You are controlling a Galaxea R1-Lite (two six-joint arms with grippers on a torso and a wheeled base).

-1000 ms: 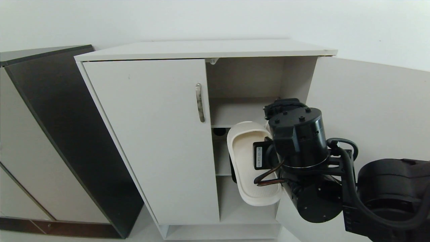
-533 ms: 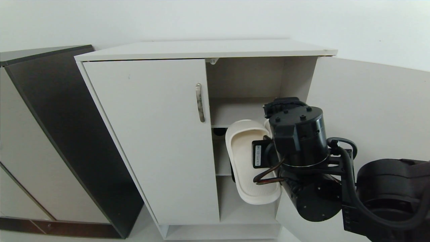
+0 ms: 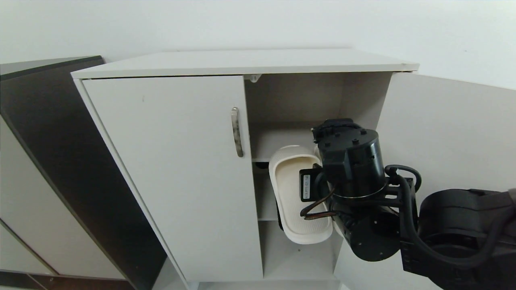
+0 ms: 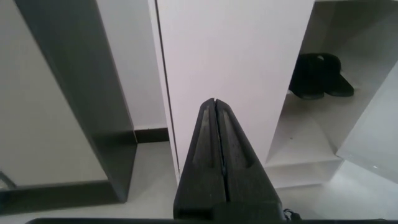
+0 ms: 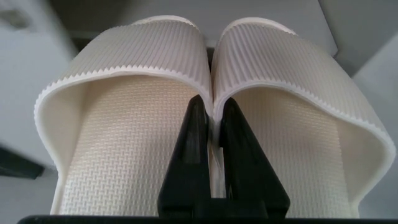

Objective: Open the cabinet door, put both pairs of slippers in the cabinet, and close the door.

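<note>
Right door of the cabinet stands open, and the black slippers sit on a shelf inside, so one pair looks done. Your right gripper has its jaws pinched on the white slippers, held at the opening, not yet set down. Your left gripper hangs low, jaws pressed together, empty. Placing and closing remain. White wall behind, dark cabinet alongside, pale floor below.

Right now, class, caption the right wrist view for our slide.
Right gripper pinches the white slippers together by their inner edges.
</note>
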